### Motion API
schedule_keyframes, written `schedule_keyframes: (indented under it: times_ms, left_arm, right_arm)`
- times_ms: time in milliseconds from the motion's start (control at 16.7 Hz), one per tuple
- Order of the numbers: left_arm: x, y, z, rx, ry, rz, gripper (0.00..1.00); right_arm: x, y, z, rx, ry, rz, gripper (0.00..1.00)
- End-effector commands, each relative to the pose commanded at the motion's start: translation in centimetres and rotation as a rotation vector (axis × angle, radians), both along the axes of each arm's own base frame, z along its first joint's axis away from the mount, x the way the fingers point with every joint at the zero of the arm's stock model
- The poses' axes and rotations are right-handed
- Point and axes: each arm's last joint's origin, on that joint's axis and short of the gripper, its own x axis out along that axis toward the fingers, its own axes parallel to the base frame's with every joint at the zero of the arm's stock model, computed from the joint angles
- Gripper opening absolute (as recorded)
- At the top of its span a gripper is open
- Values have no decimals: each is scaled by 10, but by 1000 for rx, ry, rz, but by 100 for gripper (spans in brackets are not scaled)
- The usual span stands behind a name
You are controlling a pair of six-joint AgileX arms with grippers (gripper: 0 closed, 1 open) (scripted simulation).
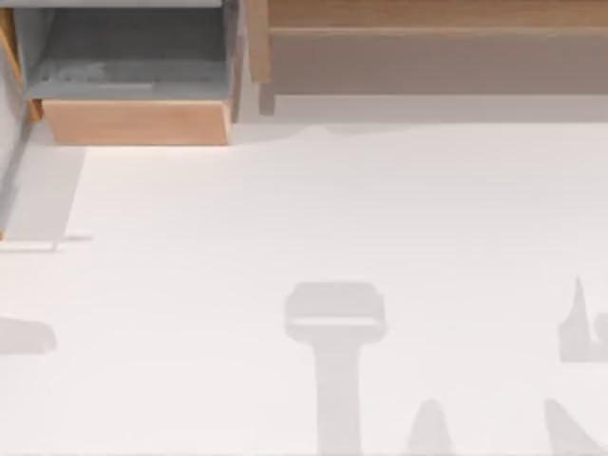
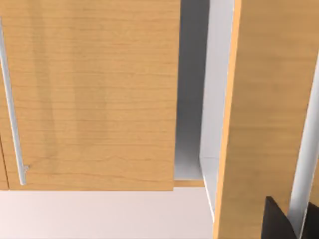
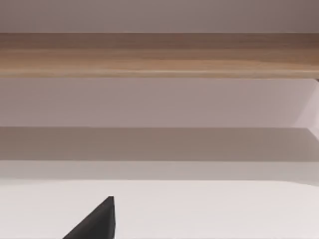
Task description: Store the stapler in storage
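White desk point(image 1: 285, 237) lying bare nearest camera, arm shadows falling across it. Left hand point(image 2: 284, 221) with fingers around pale wooden cabinet door's silver bar handle point(image 2: 12, 114); finger state: cannot tell. Beyond, open wooden drawer with grey interior point(image 1: 133, 57) at far left. Blue stapler's whereabouts: cannot tell. Advice: locate stapler before reaching.

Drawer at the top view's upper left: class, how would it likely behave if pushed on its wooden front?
The drawer looks stiff: its front is a flat wooden panel, so it should not flex. Pulled out from the cabinet, it would probably slide straight back rather than tip or roll. Its smooth face may let a fingertip slip.
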Motion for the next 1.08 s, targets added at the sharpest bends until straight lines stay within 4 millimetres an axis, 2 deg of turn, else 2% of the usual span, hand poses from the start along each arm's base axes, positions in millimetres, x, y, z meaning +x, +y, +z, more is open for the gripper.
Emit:
schedule_keyframes:
  times_ms: [120,240,660,960,1080]
  left_arm:
    - [0,0,-4,-16,17,2,0]
    - [9,1,-5,-17,18,-1,0]
    - [61,-1,-4,-16,16,3,0]
    - [61,0,-6,-22,24,5,0]
    - [71,0,-8,-24,32,4,0]
  right_arm:
    - [0,0,0,0,0,0,100]
    - [0,0,0,0,0,0,100]
    - [0,0,0,0,0,0,100]
    - [0,0,0,0,0,0,100]
    - [0,0,0,0,0,0,100]
